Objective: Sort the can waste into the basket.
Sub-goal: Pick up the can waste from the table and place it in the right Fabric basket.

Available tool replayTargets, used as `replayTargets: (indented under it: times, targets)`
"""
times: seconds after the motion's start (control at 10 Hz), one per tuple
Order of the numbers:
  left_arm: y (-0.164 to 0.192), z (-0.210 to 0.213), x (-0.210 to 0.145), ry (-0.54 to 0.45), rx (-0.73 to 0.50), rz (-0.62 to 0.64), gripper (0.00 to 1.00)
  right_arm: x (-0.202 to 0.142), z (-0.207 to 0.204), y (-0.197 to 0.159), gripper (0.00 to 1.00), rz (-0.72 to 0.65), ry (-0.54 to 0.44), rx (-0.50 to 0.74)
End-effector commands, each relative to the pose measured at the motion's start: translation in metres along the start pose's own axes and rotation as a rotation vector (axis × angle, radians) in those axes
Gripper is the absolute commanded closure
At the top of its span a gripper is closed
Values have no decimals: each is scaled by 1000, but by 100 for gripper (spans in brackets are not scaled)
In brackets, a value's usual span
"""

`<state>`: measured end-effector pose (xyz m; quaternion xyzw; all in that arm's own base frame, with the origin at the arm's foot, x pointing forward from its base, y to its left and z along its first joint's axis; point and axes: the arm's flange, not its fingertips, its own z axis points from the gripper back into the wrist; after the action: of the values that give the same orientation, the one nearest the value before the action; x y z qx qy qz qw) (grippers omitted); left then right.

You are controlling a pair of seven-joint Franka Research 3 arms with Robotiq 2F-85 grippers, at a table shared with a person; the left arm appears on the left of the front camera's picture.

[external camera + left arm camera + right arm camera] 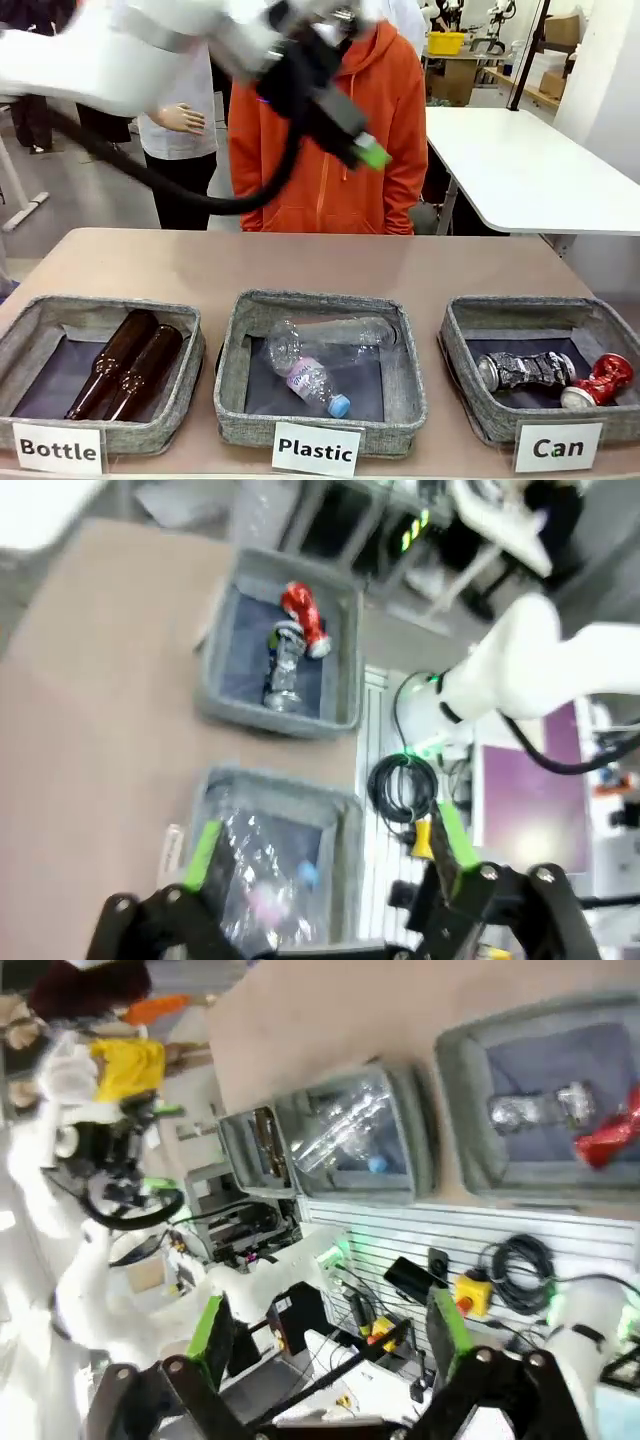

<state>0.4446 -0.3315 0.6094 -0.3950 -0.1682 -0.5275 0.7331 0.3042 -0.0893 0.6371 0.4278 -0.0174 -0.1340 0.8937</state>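
We see left gripper (325, 855) raised, fingers spread, empty; right gripper (330, 1330) likewise spread, empty. Red can (598, 380) and patterned can (525, 371) lie side by side in Can basket (460, 350), well below grippers. We judge sorting done, arms clear.

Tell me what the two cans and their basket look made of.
Red can: looks like thin metal, glossy, with a crumpled, pinched waist.
Patterned can: likely metal too, black-and-silver print with a shiny silver top.
Basket: grey woven fabric, matte, with soft, slightly sagging walls and a dark bottom.
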Motion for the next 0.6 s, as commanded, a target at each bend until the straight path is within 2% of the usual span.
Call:
replayTargets:
  times: [0.0, 0.2, 0.3, 0.4, 0.5]
  targets:
    - [6, 56, -80, -88, 43, 100, 0, 9, -60, 16, 0, -9, 14, 68]
    - [39, 105, -134, -166, -30, 223, 0, 30, -116, 27, 0, -52, 33, 215]
    - [57, 123, -169, -198, -48, 292, 0, 40, -146, 29, 0, -78, 53, 200]
    - [65, 138, -201, -257, -73, 336, 0, 47, -167, 26, 0, -97, 105, 238]
    - [72, 151, -232, -344, -86, 360, 0, 59, -181, 19, 0, -124, 174, 344]
